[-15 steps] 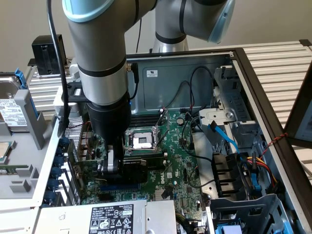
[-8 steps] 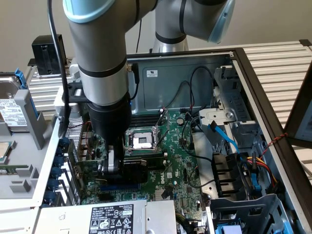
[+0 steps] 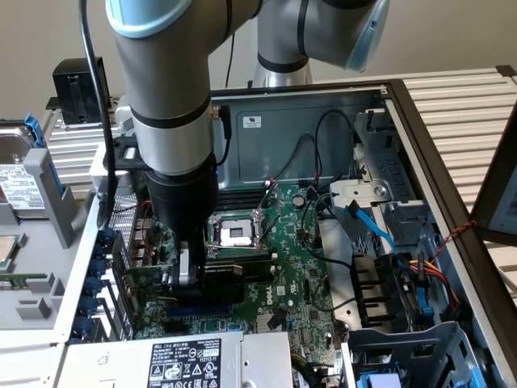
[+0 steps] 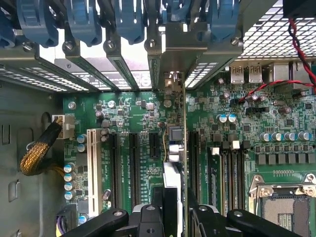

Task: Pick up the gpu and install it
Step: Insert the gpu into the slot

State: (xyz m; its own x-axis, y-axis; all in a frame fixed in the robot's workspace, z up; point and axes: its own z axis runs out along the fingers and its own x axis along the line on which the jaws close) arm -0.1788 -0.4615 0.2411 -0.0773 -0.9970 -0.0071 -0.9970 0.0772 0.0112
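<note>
I am at the installing step. My hand [image 3: 187, 273] is clamped on the gpu [image 3: 222, 283], holding it by its upper edge, low over the motherboard [image 3: 299, 242] inside the open computer case [image 3: 404, 121]. In the wrist view the card stands edge-on between my fingers [image 4: 148, 222] and runs away from the hand toward the rear slot brackets [image 4: 118, 54]. I cannot tell whether its connector touches a slot. Seating it, I judge, calls for keeping the card upright and its lower edge in line with one of the long black expansion slots [image 4: 133, 163]. Its bracket end must also meet the rear opening at the exterior view's left.
</note>
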